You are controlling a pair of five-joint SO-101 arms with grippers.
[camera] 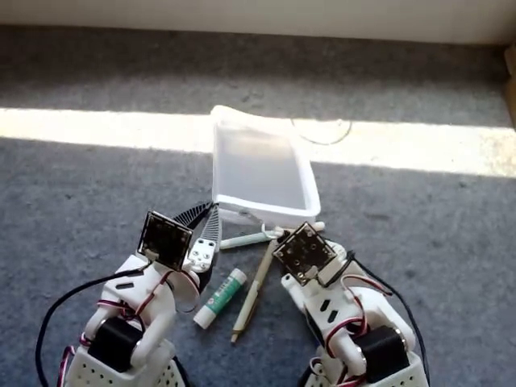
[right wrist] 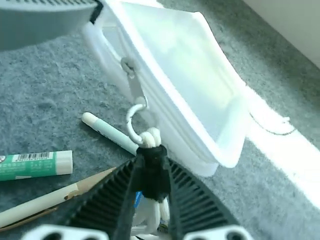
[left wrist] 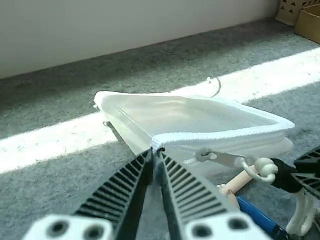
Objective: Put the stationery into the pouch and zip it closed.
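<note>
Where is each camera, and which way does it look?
High view: above the carpet, looking down at the pouch, left arm and right arm.
Left wrist view: on the left arm, facing the pouch; left gripper pinches its corner.
Right wrist view: on the right arm, facing the pouch; right gripper clamps the zip cord.
All share the pouch.

Pouch (camera: 258,165) smooth, translucent plastic; zipper pull (right wrist: 135,87) shiny metal; glue stick (camera: 222,298) glossy plastic; carpet (camera: 81,201) rough pile.
</note>
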